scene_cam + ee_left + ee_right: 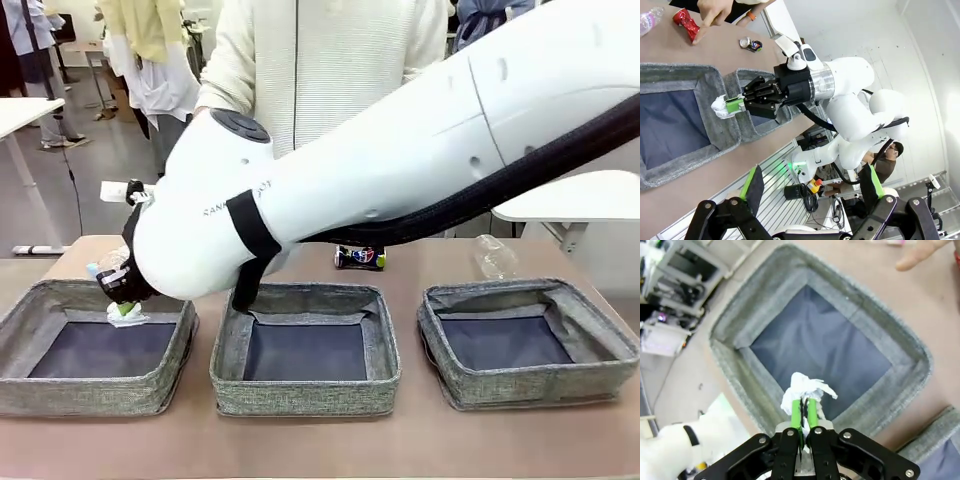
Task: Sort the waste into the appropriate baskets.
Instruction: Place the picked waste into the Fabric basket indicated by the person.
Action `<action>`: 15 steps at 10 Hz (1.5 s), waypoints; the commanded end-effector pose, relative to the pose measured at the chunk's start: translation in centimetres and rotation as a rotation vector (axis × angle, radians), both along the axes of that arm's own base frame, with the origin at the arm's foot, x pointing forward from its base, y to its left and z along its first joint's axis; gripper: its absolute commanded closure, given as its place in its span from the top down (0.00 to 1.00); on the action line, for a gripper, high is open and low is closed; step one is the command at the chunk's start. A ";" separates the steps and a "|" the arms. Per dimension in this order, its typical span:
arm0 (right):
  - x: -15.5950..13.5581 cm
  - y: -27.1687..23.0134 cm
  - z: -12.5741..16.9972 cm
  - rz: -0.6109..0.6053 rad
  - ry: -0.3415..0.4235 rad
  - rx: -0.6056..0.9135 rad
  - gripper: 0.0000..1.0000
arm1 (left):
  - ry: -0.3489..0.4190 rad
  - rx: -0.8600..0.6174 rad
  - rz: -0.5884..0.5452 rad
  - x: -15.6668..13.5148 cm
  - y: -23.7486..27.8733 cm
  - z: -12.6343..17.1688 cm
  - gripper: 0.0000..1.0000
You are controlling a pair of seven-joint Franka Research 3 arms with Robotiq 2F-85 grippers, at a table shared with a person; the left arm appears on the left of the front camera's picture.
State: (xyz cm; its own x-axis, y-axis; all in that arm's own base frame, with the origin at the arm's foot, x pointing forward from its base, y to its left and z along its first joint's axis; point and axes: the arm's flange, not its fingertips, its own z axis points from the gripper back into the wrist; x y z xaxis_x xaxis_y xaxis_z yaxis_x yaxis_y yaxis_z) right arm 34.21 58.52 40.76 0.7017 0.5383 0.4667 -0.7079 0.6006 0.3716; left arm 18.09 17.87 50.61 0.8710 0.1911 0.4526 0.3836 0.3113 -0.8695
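Note:
My right arm reaches across to the left basket [90,393]. My right gripper [122,305] hangs over that basket's rear right corner, shut on the small white paper ball [127,316]. In the right wrist view the paper ball [807,388] sits at the tips of the green pads [797,412], above the basket's dark lining by its wall [875,335]. The left wrist view shows the same right gripper [732,106] with the paper ball [720,106] over the basket wall [715,80]. My left gripper [812,185] is open and holds nothing, off the table's near side.
The middle basket [305,395] and right basket [530,385] stand in a row. Behind them lie a dark blue can [360,258] and a clear bottle [493,257]. A person's hand [715,15] rests by the red can [685,24] and another bottle [650,20].

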 end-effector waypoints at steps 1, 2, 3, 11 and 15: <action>-0.6 -1.8 0.5 0.018 0.010 0.003 0.61 | -0.026 -0.012 -0.002 0.0 0.0 0.3 1.00; -0.6 -1.8 0.5 0.016 0.016 0.000 0.61 | -0.026 -0.012 -0.002 0.0 0.0 0.3 1.00; -0.7 -1.8 0.5 0.017 0.012 0.002 1.00 | -0.026 -0.012 -0.002 0.0 0.0 0.3 1.00; -0.4 -3.0 0.7 0.024 0.041 0.042 1.00 | -0.026 -0.012 -0.002 0.0 0.0 0.3 1.00; -1.4 -9.0 6.6 -0.001 0.106 0.032 1.00 | -0.026 -0.012 -0.002 0.0 0.0 0.3 1.00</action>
State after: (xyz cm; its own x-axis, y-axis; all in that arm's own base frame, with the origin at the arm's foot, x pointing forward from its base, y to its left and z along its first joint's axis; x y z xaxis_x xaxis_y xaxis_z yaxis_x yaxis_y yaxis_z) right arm 34.17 54.62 44.95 0.7574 0.5070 0.4115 -0.6530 0.5879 0.4775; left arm 18.08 17.87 50.62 0.8709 0.1913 0.4528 0.3836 0.3114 -0.8694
